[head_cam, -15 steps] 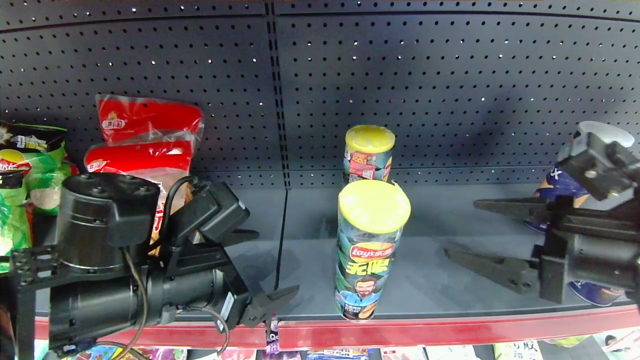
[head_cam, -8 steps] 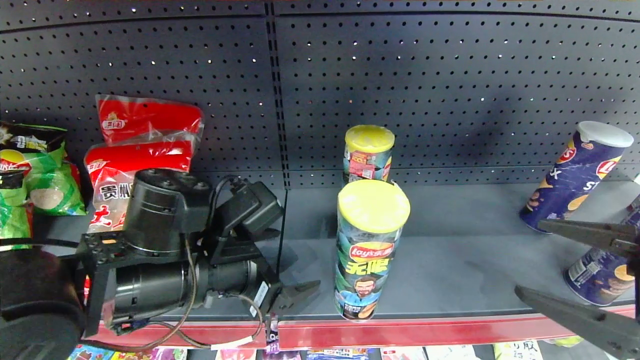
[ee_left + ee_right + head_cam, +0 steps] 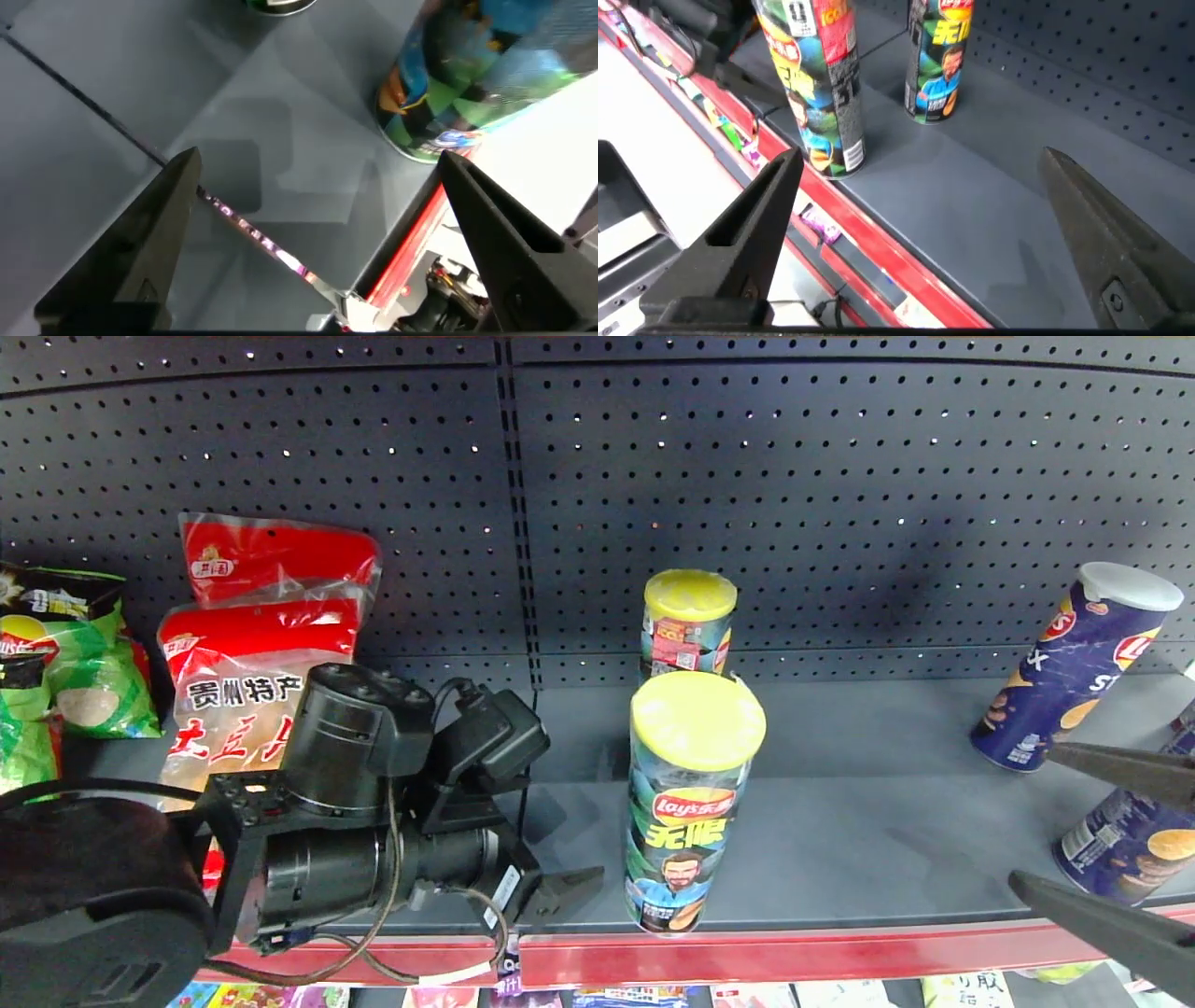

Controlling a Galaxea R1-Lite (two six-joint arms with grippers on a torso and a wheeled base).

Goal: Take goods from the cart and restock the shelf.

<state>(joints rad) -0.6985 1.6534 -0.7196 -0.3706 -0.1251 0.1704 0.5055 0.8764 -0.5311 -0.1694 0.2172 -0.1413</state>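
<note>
Two yellow-lidded chip cans stand mid-shelf, the front can (image 3: 695, 803) near the red edge and the back can (image 3: 689, 621) by the pegboard. My left gripper (image 3: 565, 859) is open and empty, low over the grey shelf deck (image 3: 840, 821), just left of the front can. In the left wrist view the left gripper (image 3: 320, 159) faces the deck with the front can's base (image 3: 467, 84) beside one finger. My right gripper (image 3: 1032, 814) is open and empty at the shelf's right end. The right wrist view has the right gripper (image 3: 922, 159) over bare deck, both cans (image 3: 814, 84) (image 3: 938, 61) farther off.
Red snack bags (image 3: 261, 616) and green bags (image 3: 56, 663) fill the shelf's left end. A tilted blue can (image 3: 1074, 672) and another blue can (image 3: 1134, 845) stand at the right, close to my right fingers. The red shelf lip (image 3: 794, 957) runs along the front.
My left arm has slid right along the shelf front, toward the front can. My right gripper has drawn back to the right, uncovering the blue cans.
</note>
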